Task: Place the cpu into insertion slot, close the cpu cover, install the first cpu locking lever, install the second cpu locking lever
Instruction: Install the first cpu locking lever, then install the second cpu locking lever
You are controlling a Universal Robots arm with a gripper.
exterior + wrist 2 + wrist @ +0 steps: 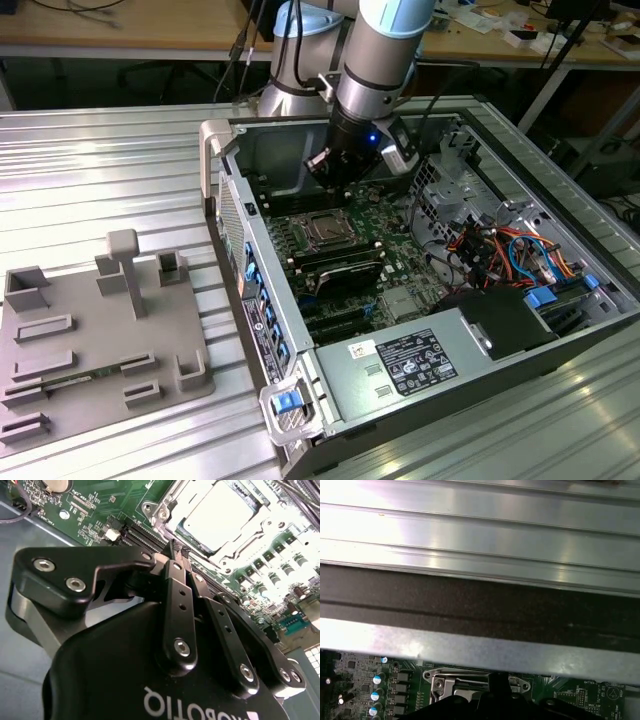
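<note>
- A small, flat, square cpu (220, 512) with a dull silver-grey metal top sits in the square black insertion slot (161, 514) with its silver metal rim.
- The slot is on a green circuit board (400, 225) inside an open grey metal computer case (250, 275).
- The thin square silver cpu cover (210, 550), a frame with a large window, appears to lie flat around the chip on the slot. Whether the levers beside it are latched cannot be told.
- A pale blue and silver robot arm (385, 40) reaches down into the case just behind the slot.
- In the second wrist view the black jaws are clenched tip to tip with nothing between them.
- Their fingertips (175, 547) hang just beside one corner of the slot. Whether they touch it cannot be told.
- Long narrow black memory slots (345, 265) run just beside the insertion slot, on its near side in the exterior view.
- A silver power supply box (400, 365) lies beyond them, farther from the slot.
- Orange, red and blue cables (510, 250) are bundled well apart from the slot, toward the exterior view's right.
- A grey moulded fixture tray (100, 340) lies well apart from the slot, outside the case, toward the exterior view's left.
- Tray and case both rest on a ribbed metal bench (100, 170).
</note>
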